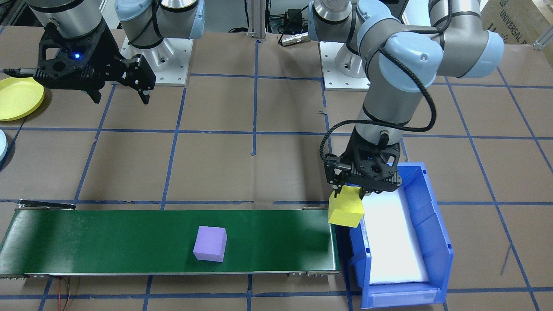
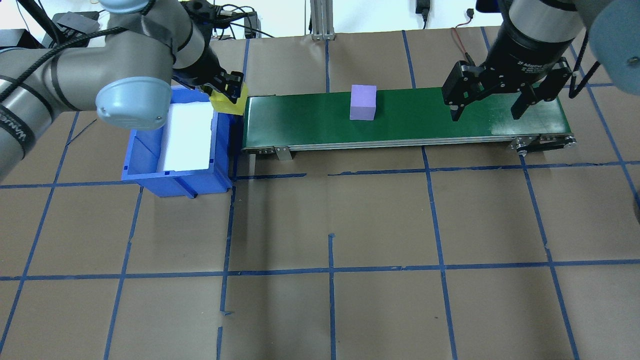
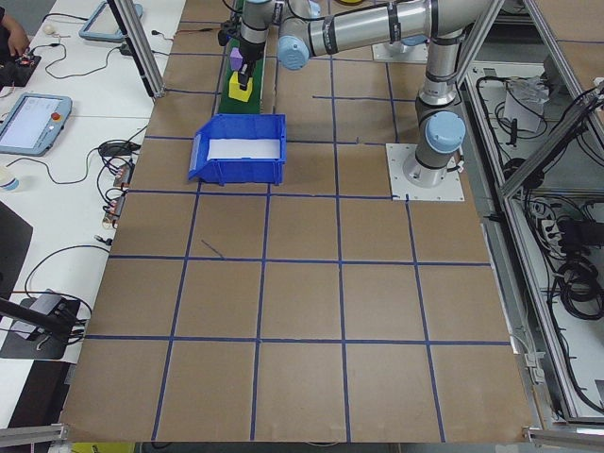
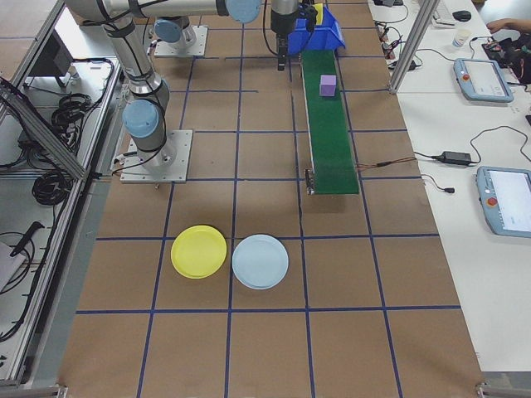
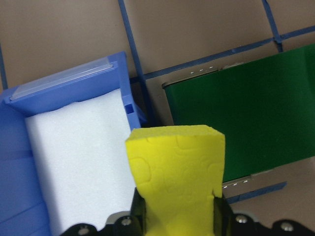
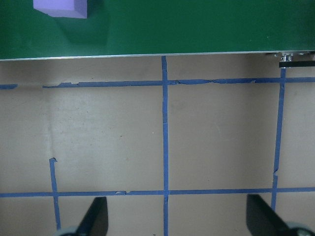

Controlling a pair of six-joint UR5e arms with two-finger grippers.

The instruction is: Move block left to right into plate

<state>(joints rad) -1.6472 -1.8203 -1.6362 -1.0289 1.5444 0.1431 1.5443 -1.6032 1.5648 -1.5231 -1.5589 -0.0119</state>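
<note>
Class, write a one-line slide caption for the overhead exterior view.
Left gripper carries a yellow block from blue bin toward green conveyor; purple block rides mid-belt; right gripper waits open.
</note>
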